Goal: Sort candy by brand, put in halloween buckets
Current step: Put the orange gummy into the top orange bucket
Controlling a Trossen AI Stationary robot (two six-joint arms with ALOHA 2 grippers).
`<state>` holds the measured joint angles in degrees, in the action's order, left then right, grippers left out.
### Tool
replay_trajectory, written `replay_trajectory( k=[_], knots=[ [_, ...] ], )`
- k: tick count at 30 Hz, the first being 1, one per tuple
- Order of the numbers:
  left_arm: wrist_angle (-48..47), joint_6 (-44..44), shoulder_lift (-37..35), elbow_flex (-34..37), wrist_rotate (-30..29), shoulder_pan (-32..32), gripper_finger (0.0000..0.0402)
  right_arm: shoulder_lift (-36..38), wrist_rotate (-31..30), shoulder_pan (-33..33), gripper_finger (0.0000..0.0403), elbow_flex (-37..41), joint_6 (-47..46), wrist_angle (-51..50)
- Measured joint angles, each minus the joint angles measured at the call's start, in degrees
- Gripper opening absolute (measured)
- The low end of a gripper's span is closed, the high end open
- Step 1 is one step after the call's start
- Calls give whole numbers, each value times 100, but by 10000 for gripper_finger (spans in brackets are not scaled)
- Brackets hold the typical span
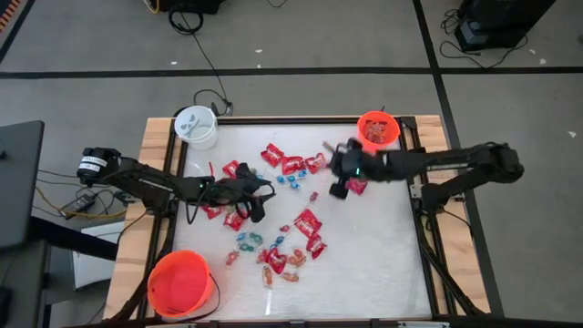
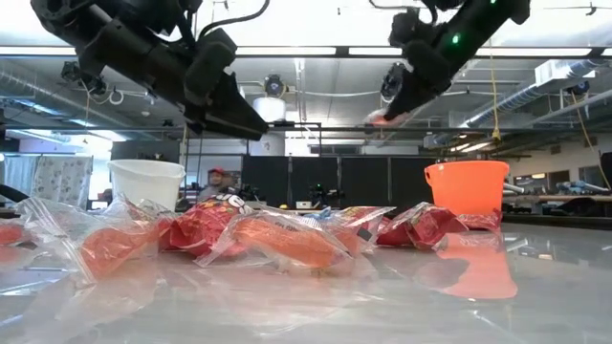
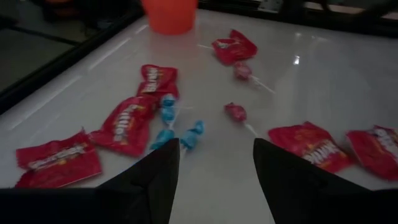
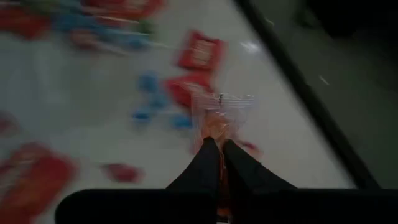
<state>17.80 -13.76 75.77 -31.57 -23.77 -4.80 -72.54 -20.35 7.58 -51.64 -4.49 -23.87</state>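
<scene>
The right gripper (image 4: 217, 149) is clenched on a clear-wrapped sweet (image 4: 219, 115), lifted above the table toward three o'clock. A carry is judged in hand; next, the small orange bucket (image 1: 377, 128) at one o'clock must be reached. The left gripper (image 3: 214, 165), fingers spread, hovers at nine o'clock over scattered candy (image 1: 290, 232). Open room lies between.

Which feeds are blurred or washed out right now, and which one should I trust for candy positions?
Right wrist view: motion-smeared, though the right gripper shows shut on a clear-wrapped candy. Low view: nearest wrappers out of focus, ceiling lights glaring, small orange bucket mirrored in the glossy table. Left wrist view: dim, with glare patches. High view: evenly lit; trust that one.
</scene>
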Motion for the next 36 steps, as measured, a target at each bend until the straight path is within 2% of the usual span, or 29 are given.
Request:
replay_trajectory(
  k=[11, 17, 24, 30, 36],
  knots=[
    [-12, -2, 0, 0, 116, 244, 211, 43, 20, 2520, 13, 0, 454, -1007],
    [-25, -1, 2, 0, 114, 258, 211, 52, -431, 3579, 25, -2, 645, -898],
    [-46, 195, 2, 0, 72, 258, 211, -248, 466, 4470, 14, -2, 417, -1273],
    [-55, 445, 2, 0, 35, 258, 211, -670, 1149, 4713, 84, -2, 729, -1220],
    [-82, 740, 2, 0, 22, 258, 211, -896, 1295, 4712, 158, -2, 752, -1193]
  ],
)
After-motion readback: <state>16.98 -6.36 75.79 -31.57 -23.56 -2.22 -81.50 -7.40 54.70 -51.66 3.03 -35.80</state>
